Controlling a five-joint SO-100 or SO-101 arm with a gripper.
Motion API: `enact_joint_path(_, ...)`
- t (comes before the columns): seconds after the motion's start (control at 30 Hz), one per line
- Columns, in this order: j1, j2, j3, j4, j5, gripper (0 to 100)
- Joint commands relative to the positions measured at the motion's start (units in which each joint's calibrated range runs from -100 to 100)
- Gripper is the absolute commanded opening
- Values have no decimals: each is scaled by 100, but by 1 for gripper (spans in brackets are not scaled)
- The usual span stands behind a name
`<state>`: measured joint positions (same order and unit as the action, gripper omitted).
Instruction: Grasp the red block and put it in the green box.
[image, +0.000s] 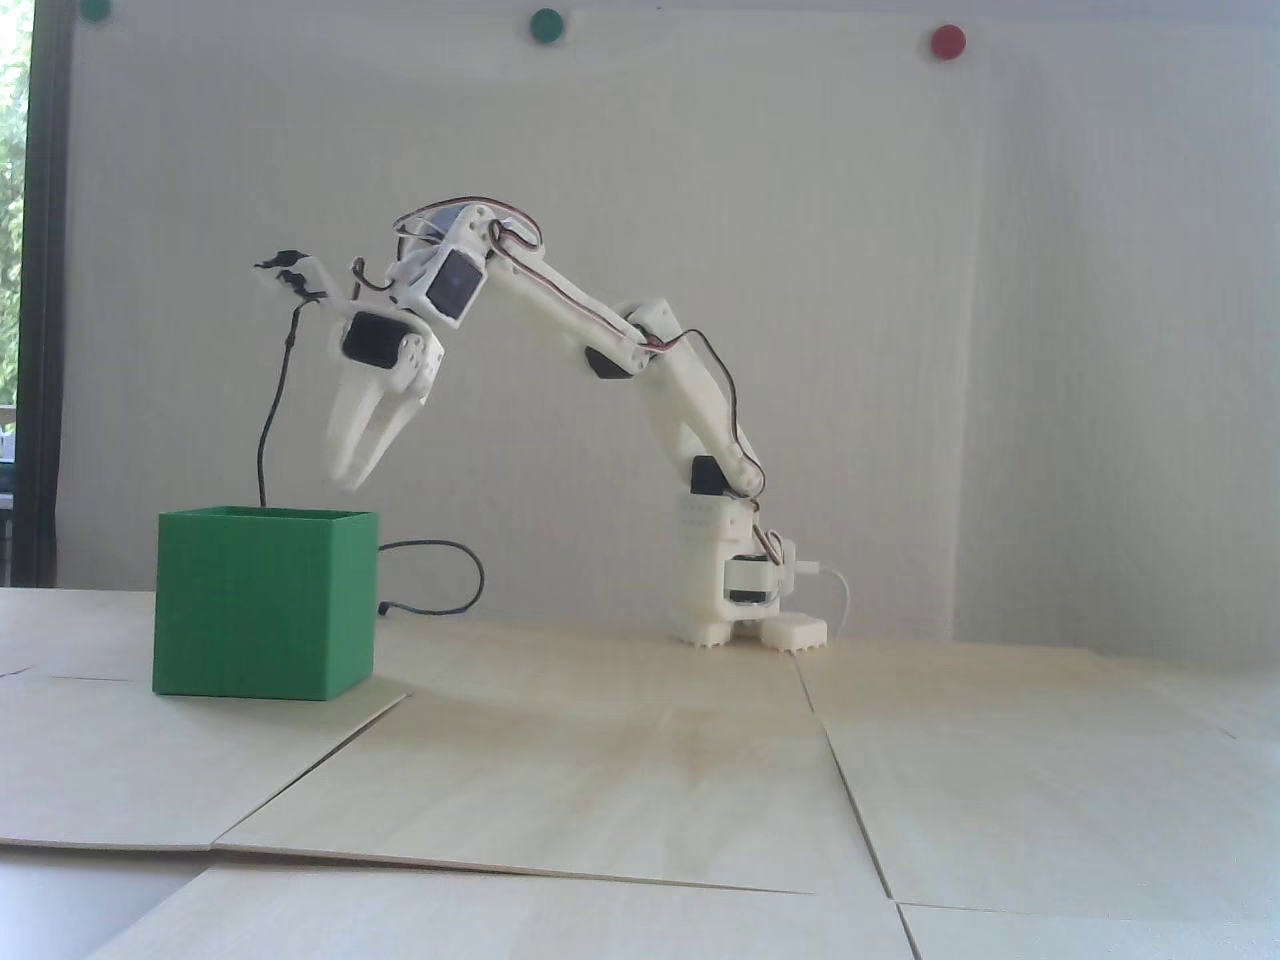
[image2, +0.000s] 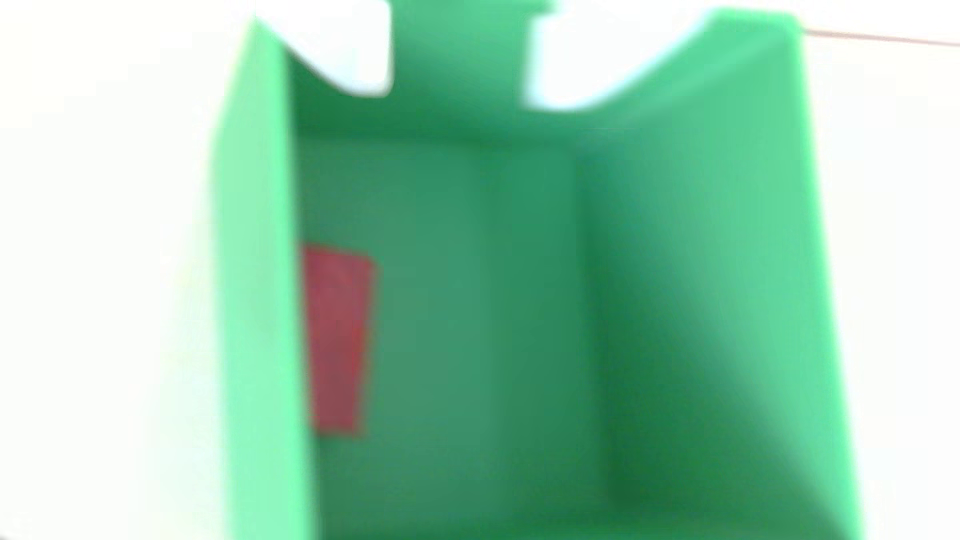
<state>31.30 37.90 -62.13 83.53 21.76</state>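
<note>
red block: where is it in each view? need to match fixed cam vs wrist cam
Fixed view: not visible; the walls of the green box at lower left hide whatever is inside.
Wrist view: the red block is left of centre, lying on the box floor against the left inner wall; blurred.
Shared landmark: the green box, with the open gripper just above its rim and the fingertips at the wrist view's top edge.
</note>
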Motion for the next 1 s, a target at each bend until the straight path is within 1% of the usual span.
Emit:
enact_joint_path(0.0,-383,-509,-495,1116,974,2)
enact_joint_path(0.07,-552,-691,-495,1462,1369,2)
enact_joint_path(0.13,-649,-896,-486,1571,1619,2)
enact_joint_path(0.2,-769,-1173,-220,1580,2041,2)
enact_joint_path(0.23,-793,-1378,82,1580,2369,2)
enact_joint_path(0.27,-793,-1512,304,1580,2546,2)
enact_joint_path(0.33,-801,-1970,1120,1580,3124,2)
enact_joint_path(0.43,-818,-2610,2291,1571,3623,2)
enact_joint_path(0.47,-882,-2870,2726,1563,3707,2)
enact_joint_path(0.67,-1718,-5026,5849,1318,3660,2)
enact_joint_path(0.73,-2096,-5823,6879,872,3420,2)
enact_joint_path(0.83,-2571,-6968,8414,-157,3092,2)
enact_joint_path(0.93,-3053,-8318,10330,-1253,2983,2)
enact_joint_path(0.97,-3134,-8571,10712,-1430,2983,2)
